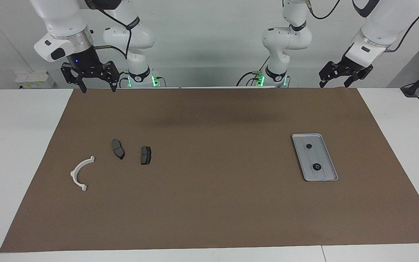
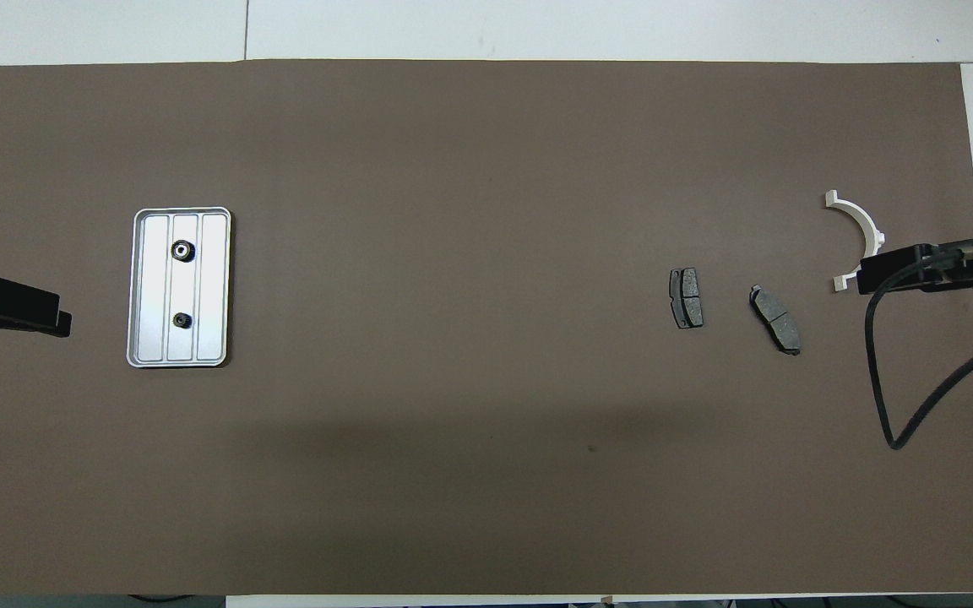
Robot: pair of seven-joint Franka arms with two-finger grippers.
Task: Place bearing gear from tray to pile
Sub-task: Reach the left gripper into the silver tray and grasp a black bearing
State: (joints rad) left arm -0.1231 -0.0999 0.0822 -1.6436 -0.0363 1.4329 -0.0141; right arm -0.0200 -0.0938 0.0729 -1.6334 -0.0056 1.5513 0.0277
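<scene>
No part has been lifted yet; the task looks to be at its first step.

Going left to right in the facing view:
- Right gripper [image 1: 97,88] hangs with fingers spread and empty above the mat's short edge, at the right arm's end. This arm waits.
- The pile lies on the brown paper mat [image 1: 209,203] toward the right arm's end: a white half-ring plastic bracket [image 1: 80,172] and two dark grey brake pads [image 1: 118,149] [image 1: 146,155], all apart from each other.
- Flat rectangular silver metal tray [image 1: 326,151] with raised rim sits toward the left arm's end. It holds two small black round bearing gears along its middle ridge: one [image 1: 308,146] nearer the robots, one [image 1: 316,167] farther and seemingly larger.
- Left gripper [image 1: 344,78] is spread, empty, over the mat's short edge at the left arm's end.

Next move, judged: left gripper descends over one gear and pinches it narrowly.
</scene>
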